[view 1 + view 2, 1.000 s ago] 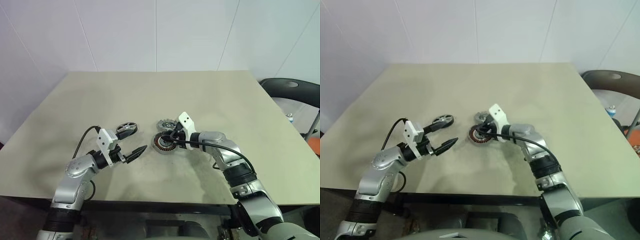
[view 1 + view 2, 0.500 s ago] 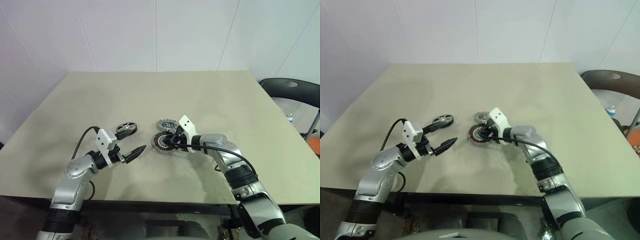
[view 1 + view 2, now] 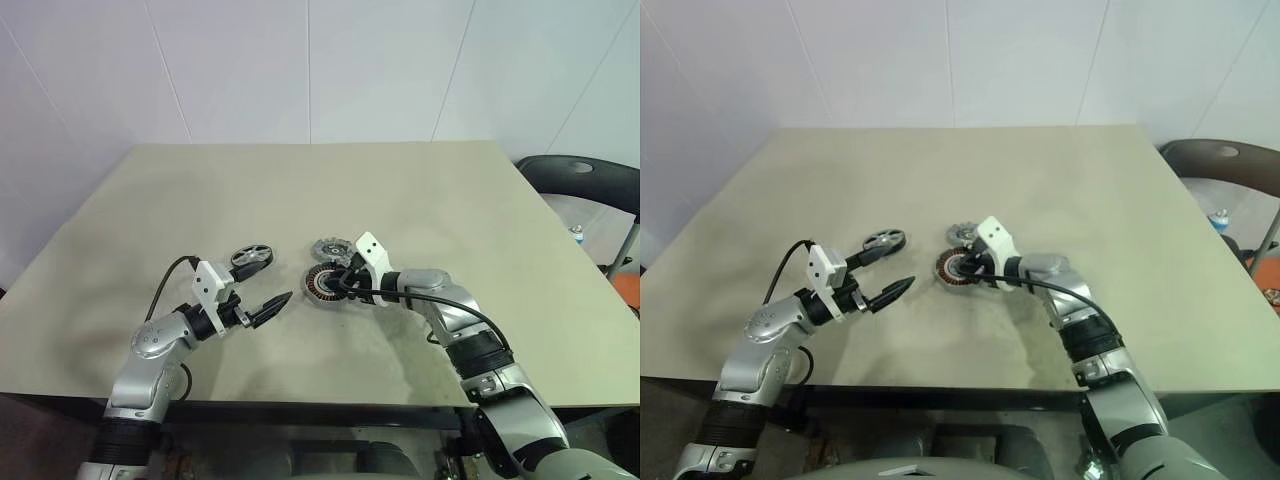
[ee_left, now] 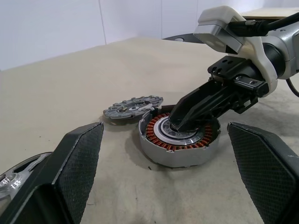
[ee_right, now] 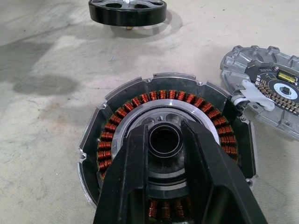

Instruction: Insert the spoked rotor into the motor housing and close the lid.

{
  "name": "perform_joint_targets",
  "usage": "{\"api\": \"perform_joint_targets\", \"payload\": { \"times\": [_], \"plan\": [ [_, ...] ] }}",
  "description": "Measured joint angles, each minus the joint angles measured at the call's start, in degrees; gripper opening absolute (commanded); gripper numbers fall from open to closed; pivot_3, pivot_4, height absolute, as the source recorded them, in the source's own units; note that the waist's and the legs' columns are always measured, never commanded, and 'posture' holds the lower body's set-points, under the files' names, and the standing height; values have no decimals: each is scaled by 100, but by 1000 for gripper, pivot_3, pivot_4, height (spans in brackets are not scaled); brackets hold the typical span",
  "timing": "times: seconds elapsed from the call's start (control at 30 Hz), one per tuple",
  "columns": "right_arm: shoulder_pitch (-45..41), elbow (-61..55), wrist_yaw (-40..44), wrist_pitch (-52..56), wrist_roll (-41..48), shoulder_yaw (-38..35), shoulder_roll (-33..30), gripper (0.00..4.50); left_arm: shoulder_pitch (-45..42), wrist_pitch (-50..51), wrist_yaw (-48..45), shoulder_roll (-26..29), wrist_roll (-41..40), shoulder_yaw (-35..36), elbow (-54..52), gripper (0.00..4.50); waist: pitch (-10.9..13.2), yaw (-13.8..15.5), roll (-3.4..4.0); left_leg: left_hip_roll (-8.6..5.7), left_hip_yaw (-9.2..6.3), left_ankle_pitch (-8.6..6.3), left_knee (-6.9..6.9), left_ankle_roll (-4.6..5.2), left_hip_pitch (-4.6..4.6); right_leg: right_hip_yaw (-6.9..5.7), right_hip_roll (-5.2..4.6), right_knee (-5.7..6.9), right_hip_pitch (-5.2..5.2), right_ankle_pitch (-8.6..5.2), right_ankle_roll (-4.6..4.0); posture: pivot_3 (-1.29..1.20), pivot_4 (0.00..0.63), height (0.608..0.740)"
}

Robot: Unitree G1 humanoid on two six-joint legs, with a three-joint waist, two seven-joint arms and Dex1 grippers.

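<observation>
Copper-wound motor housing [image 5: 168, 140] under right pincer [image 5: 164, 128], tips narrow at its hub | left pincer [image 3: 262, 297] wide, empty

copper-orange windings ringing the silver motor housing [image 5: 168, 140], grey lid [image 5: 268, 88], black-rimmed spoked rotor [image 5: 127, 10], beige table [image 3: 420, 190]

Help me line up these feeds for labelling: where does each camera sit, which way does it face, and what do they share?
Head pair: look forward and down over the table; both arms show.
Left wrist: looks level across the table at the motor housing and lid; its own open tool's fingers frame it, and the right tool shows.
Right wrist: looks down into the housing, along its own narrowly parted fingers at the hub; the rotor lies beyond.
Shared: every view shows housing and lid.
</observation>
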Motion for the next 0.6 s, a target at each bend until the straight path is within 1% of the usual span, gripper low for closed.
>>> {"api": "perform_joint_targets", "payload": {
  "times": [0.43,0.6],
  "plan": [
    [-9,94,-118,-70,1,-31,102,656,8,2,-24,8,-3,2,11,4500,-1,-6,-1,0,0,6,2,-8,2,4,3,13,-2,0,0,0,0,740],
    [-11,130,-192,-117,2,-33,166,656,8,-40,-83,7,-1,2,211,4500,-1,-4,-1,0,1,6,2,-8,1,4,3,13,-3,0,0,0,0,740]
  ]
}}
